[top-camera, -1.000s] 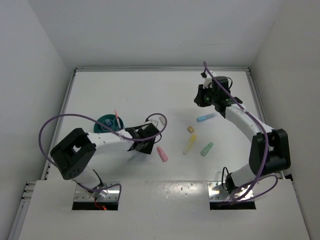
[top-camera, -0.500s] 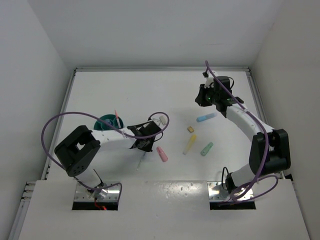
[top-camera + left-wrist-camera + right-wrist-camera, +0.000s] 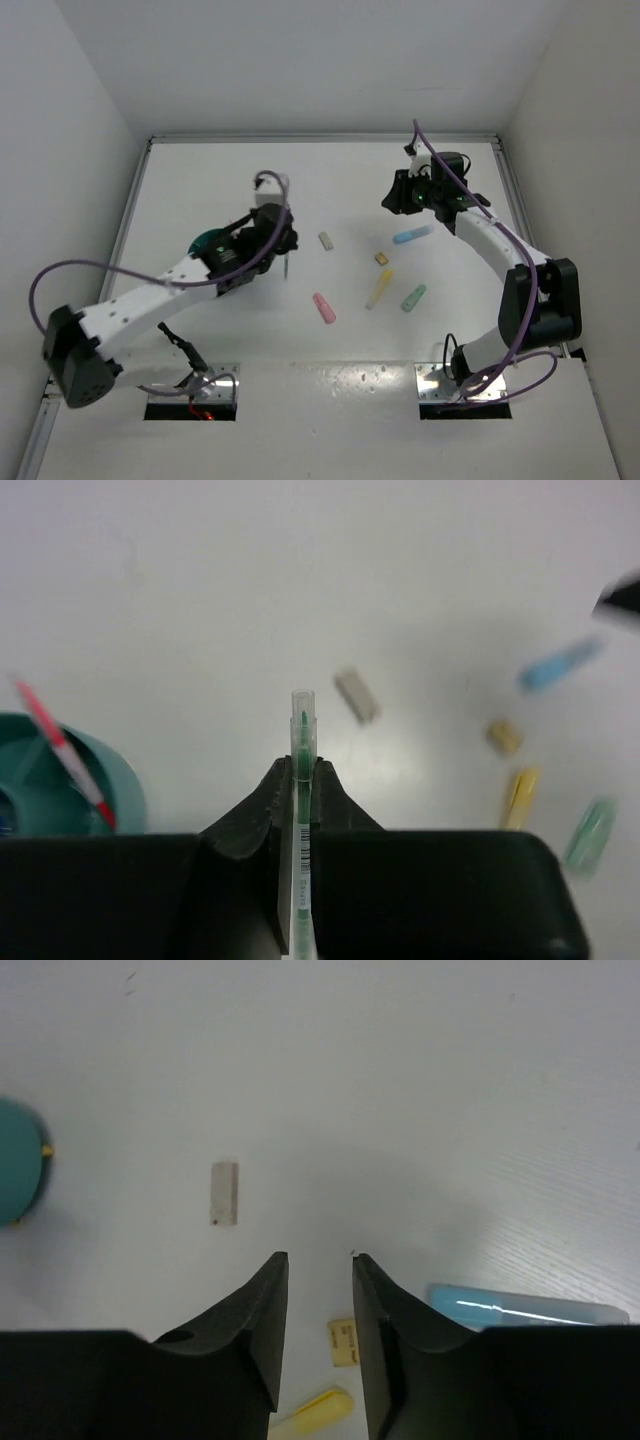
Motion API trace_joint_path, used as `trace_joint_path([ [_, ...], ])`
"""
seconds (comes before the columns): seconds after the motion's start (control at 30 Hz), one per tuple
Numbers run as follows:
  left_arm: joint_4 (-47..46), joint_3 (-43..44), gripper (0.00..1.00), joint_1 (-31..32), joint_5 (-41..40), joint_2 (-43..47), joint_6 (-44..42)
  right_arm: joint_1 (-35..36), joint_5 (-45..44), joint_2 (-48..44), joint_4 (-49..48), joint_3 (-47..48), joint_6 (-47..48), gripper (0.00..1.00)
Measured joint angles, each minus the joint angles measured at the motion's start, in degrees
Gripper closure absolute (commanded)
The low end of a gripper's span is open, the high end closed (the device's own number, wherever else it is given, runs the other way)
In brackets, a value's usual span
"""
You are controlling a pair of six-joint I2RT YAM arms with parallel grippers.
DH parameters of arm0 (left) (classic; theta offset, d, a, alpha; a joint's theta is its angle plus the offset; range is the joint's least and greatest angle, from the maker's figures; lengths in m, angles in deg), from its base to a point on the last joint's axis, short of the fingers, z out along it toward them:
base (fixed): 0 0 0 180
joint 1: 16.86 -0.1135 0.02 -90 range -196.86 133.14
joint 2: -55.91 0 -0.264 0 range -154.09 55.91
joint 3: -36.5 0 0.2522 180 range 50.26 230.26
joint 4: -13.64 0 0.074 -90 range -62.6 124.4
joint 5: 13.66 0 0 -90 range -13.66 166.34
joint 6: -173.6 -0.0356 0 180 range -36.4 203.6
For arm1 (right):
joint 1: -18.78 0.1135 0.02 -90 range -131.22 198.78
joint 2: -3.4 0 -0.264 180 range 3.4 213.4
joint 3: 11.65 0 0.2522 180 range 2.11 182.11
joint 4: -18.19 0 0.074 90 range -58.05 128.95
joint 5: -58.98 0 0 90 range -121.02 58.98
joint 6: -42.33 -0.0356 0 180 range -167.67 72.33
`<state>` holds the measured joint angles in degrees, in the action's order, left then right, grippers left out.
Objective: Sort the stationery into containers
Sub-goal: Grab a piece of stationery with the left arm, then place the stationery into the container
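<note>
My left gripper is shut on a thin green pen, which hangs point down above the table. The dark-teal cup is just to its left, half hidden by the arm. In the left wrist view the cup holds a thin pink pen. My right gripper is open and empty above bare table. The blue marker, yellow marker, green marker, pink marker, grey eraser and tan eraser lie on the table. The blue-capped tube is not visible.
The white table is walled at the back and on both sides. In the right wrist view the grey eraser lies ahead to the left, and the tan eraser and blue marker lie close under the fingers.
My left arm has lifted the green pen from beside the pink marker and swung it straight back, close to the cup. The right gripper has barely moved.
</note>
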<state>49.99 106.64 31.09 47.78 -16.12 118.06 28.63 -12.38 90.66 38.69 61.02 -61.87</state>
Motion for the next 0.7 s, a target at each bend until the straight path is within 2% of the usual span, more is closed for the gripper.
trace_joint_path([
  [0.03, -1.7, 0.7, 1.0, -0.4, -3.5, 3.8, 0.2, 0.0, 2.0, 0.0, -0.1, -0.1, 0.5, 0.63],
  [0.1, -4.7, 0.9, 1.0, -1.6, -10.3, 9.6, 0.9, 0.0, 5.9, 0.0, -0.2, -0.4, 1.3, 0.64],
  [0.13, -5.7, 0.7, 1.0, -2.3, -14.2, 11.6, 1.5, 0.0, 7.4, 0.0, -0.2, -0.6, 1.6, 0.72],
  [0.17, -6.5, 0.3, 1.0, -3.2, -17.8, 12.7, 2.2, 0.0, 8.7, 0.0, -0.2, -0.7, 1.8, 0.9],
  [0.23, -6.6, -0.8, 1.0, -5.1, -25.2, 14.1, 4.4, 0.0, 11.0, 0.0, 0.0, -1.0, 2.3, 1.0],
  [0.4, -7.2, -3.0, 1.0, -8.1, -37.6, 10.6, 7.2, 0.0, 13.8, 0.0, -0.2, -1.2, 2.7, 1.0],
  [0.7, -13.6, -7.0, 1.0, -12.1, -43.7, 2.3, 5.0, -1.1, 15.7, 0.0, -0.5, -1.5, 2.8, 1.0],
])
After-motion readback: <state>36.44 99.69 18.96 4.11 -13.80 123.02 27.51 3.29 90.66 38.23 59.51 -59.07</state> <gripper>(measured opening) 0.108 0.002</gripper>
